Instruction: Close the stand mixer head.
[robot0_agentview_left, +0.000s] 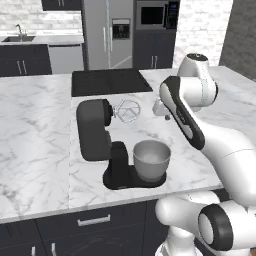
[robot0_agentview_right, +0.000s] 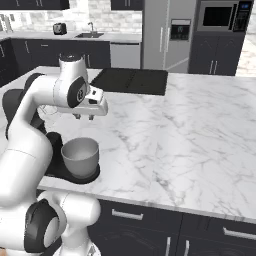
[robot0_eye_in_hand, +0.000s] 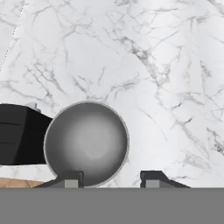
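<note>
The stand mixer head (robot0_agentview_left: 92, 129) is dark grey and tilted up and back on its column, with the wire whisk (robot0_agentview_left: 126, 110) raised in the air. Below it the silver bowl (robot0_agentview_left: 151, 159) sits on the black base (robot0_agentview_left: 118, 176). My gripper (robot0_agentview_left: 164, 116) hangs to the right of the whisk, above the counter and over the bowl, apart from the mixer. From the right base view the gripper (robot0_agentview_right: 84, 117) points down over the bowl (robot0_agentview_right: 79, 155). Looking along the hand, the bowl (robot0_eye_in_hand: 86, 142) lies under the open gripper (robot0_eye_in_hand: 111, 179), with nothing between the fingertips (robot0_eye_in_hand: 72, 178).
The mixer stands near the front edge of a white marble island (robot0_agentview_left: 35, 135). A black cooktop (robot0_agentview_left: 110, 81) is set into the island behind the mixer. Dark cabinets, a fridge (robot0_agentview_left: 107, 32) and a sink counter line the back wall.
</note>
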